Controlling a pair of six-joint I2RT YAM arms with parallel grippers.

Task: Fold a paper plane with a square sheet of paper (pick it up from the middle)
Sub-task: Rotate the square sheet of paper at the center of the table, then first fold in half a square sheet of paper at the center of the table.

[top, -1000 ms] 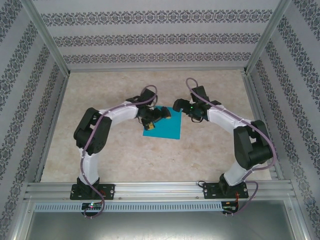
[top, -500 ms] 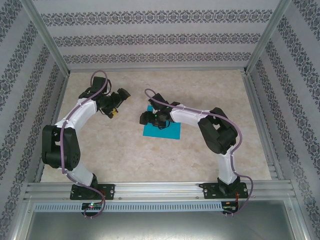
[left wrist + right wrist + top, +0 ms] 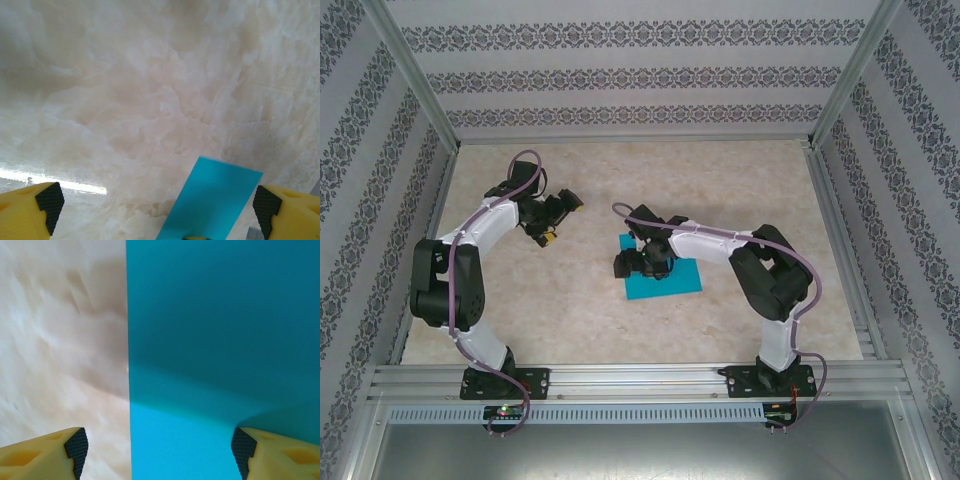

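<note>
The square sheet of paper (image 3: 678, 279) is teal-blue and lies flat on the marble table (image 3: 570, 310), just right of centre. My right gripper (image 3: 636, 264) hangs low over its left part and hides some of it. In the right wrist view this gripper (image 3: 160, 447) stands open across the sheet's (image 3: 220, 340) straight left edge. One fingertip (image 3: 76, 445) is over bare table, the other (image 3: 244, 447) over paper. My left gripper (image 3: 563, 218) is open at the back left, apart from the sheet. Between its fingertips, the left wrist view shows a corner of the sheet (image 3: 212, 200).
Patterned walls and metal frame posts (image 3: 420, 90) close in the table at the back and both sides. A metal rail (image 3: 640, 380) carrying the arm bases runs along the near edge. The right arm's elbow (image 3: 775, 275) stands right of the sheet.
The left gripper has drawn away from the sheet to the back left. The right arm has swung in over the sheet, which has shifted slightly nearer and to the right.
</note>
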